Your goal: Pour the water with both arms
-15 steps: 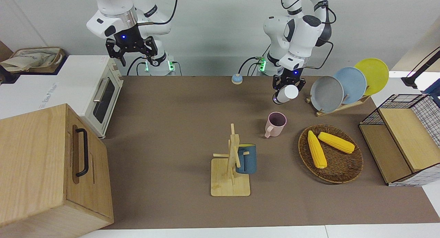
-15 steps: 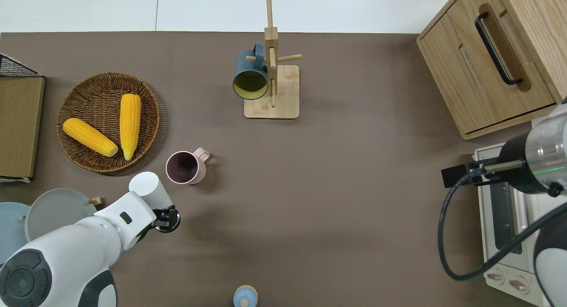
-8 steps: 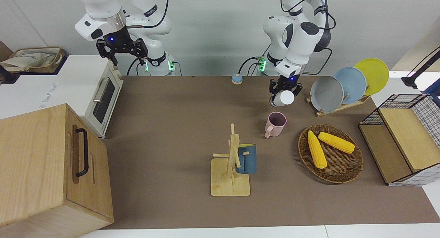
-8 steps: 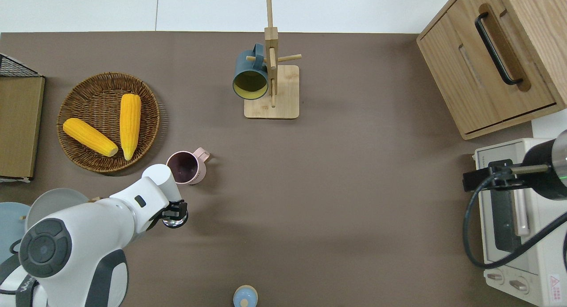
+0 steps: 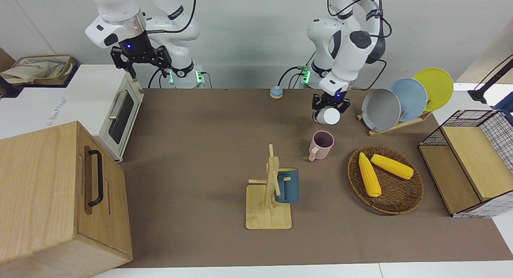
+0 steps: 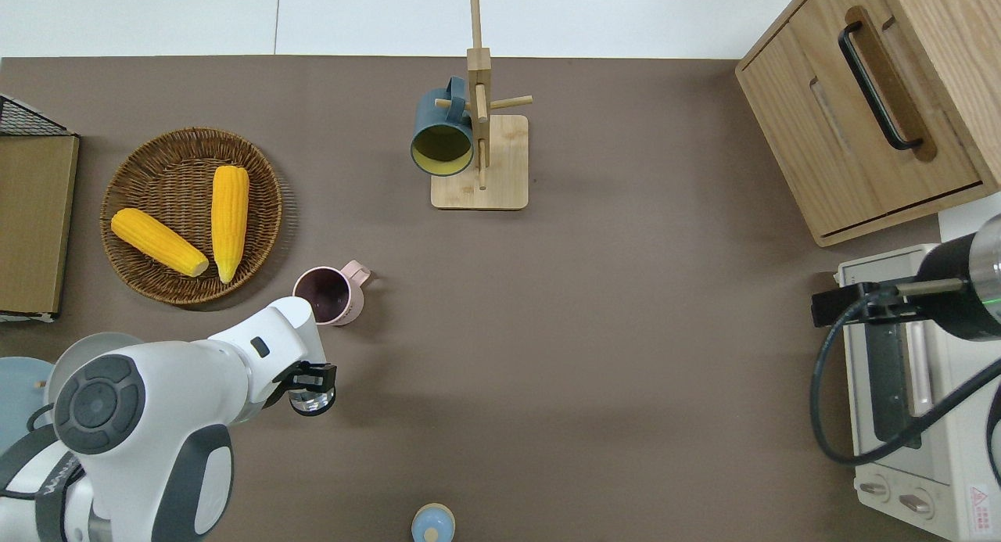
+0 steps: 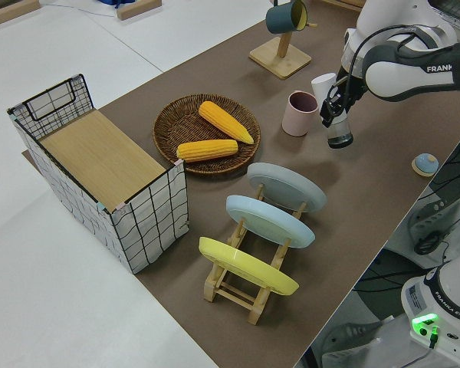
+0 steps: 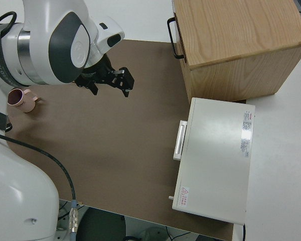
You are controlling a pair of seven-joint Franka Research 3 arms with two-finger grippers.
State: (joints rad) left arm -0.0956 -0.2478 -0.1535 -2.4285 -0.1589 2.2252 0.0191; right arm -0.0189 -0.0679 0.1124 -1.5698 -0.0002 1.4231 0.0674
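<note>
Overhead view: left gripper [image 6: 311,384] is closed around a white bottle with a clear section, held in the air over bare brown mat.
Bottle: smooth, mostly opaque white, cylindrical; side view shows it hanging upright from the gripper [image 7: 340,126]; contents cannot be told.
Pink mug [image 6: 327,295]: matte, round, dark inside, handle toward the right arm's end; stands just beside the left gripper's wrist, farther from the robots.
Wicker basket [image 6: 262,206]: woven, round, shallow; holds two yellow corn cobs [image 6: 227,220].
Blue mug [image 6: 441,139]: hangs on the wooden mug tree [image 6: 478,112], yellow inside.
Right gripper [image 5: 140,60]: fingers spread wide, holding nothing, over the brown mat beside the white toaster oven [image 5: 102,107].
</note>
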